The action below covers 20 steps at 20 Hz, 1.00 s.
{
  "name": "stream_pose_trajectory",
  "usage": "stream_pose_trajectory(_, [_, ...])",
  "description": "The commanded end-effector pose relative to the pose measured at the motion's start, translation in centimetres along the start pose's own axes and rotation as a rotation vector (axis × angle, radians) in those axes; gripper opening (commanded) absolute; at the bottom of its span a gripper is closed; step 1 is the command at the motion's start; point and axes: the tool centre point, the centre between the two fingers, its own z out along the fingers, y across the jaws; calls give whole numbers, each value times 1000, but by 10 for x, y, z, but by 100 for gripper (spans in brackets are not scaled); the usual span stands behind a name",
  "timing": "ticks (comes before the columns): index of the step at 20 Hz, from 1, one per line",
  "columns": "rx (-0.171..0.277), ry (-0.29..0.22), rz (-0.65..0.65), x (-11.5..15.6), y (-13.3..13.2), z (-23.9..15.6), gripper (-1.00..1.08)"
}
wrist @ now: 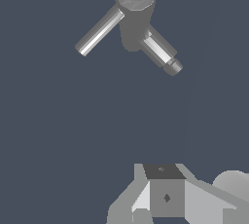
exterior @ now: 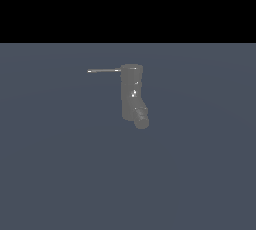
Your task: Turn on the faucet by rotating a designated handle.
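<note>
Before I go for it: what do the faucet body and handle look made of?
Faucet: looks like dull grey metal, matte, with faint white specks; a render, so uncertain. Handle: thin grey rod, seemingly smoother metal, given the bright streak along it in the wrist view.

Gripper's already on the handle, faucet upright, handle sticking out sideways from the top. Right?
Not quite. The gripper is not on the handle; both views show it well clear of the handle, with open floor between. The rest holds: the faucet stands upright, handle sticking sideways from its top.
</note>
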Motion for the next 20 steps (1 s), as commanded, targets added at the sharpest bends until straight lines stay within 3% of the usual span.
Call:
stream_pose_trajectory(1, [0, 1, 51, 7, -13, 11, -100])
stream_pose_trajectory(20, [-13, 16, 405, 79, -86, 89, -100])
